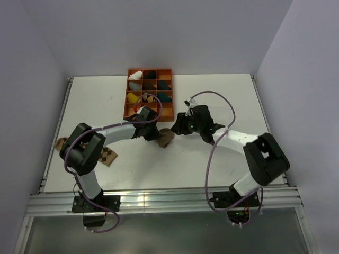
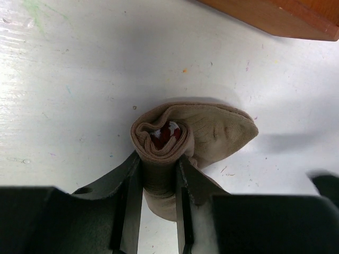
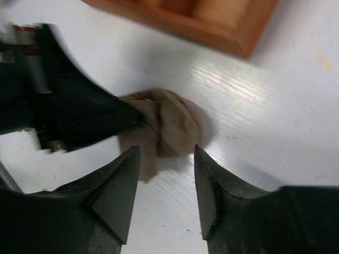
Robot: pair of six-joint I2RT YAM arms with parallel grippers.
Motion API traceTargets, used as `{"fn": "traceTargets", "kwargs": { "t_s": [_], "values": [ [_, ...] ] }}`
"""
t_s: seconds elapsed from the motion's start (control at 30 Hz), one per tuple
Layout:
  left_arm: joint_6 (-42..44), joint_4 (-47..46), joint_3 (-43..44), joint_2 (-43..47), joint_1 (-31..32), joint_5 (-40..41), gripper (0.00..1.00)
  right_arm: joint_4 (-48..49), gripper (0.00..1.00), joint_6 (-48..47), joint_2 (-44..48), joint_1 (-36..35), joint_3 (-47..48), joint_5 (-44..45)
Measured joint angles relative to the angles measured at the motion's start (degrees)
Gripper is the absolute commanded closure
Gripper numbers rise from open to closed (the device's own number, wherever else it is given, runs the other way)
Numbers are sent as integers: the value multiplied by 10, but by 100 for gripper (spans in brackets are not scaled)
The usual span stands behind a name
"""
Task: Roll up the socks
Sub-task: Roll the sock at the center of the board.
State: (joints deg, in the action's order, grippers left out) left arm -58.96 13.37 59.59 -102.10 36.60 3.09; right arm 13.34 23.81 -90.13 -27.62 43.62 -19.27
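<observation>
Your left pincer (image 2: 159, 159) clamps the rolled tan sock (image 2: 206, 129) on the desk (image 2: 79, 79). Its free toe end juts sideways, just ahead of your open, empty right pincer (image 3: 166, 149).

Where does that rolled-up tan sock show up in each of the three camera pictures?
Top external: the tan sock lies mid-table, just below the orange tray in the picture.
Left wrist: centre of the picture, pinched by the left gripper; tray corner at top right.
Right wrist: centre, just beyond the open right gripper; tray along the top.
Shared landmark: the orange tray.
</observation>
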Motion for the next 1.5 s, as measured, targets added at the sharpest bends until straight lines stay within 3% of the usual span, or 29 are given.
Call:
{"fn": "traceTargets", "kwargs": {
  "t_s": [0.2, 0.43, 0.73, 1.2, 1.37, 1.4, 1.5],
  "values": [
    [7, 7, 9, -6, 0, -3, 94, 17, 41, -74, 98, -132, -16, 126],
    [9, 8, 10, -8, 0, -7, 94, 65, 41, -132, 87, -231, -64, 213],
    [11, 12, 14, -9, 0, -9, 94, 137, 38, -176, 4, -280, -76, 298],
    [13, 6, 14, -12, -2, -17, 94, 176, 38, -196, -106, -288, -33, 385],
    [16, 0, 14, -14, -7, -22, 94, 176, 54, -204, -135, -288, -11, 415],
    [19, -2, 14, -14, -8, -22, 93, 176, 66, -205, -141, -287, -6, 421],
    [24, -8, 15, -16, -12, -22, 87, 176, 83, -209, -144, -287, 0, 427]
  ]
}}
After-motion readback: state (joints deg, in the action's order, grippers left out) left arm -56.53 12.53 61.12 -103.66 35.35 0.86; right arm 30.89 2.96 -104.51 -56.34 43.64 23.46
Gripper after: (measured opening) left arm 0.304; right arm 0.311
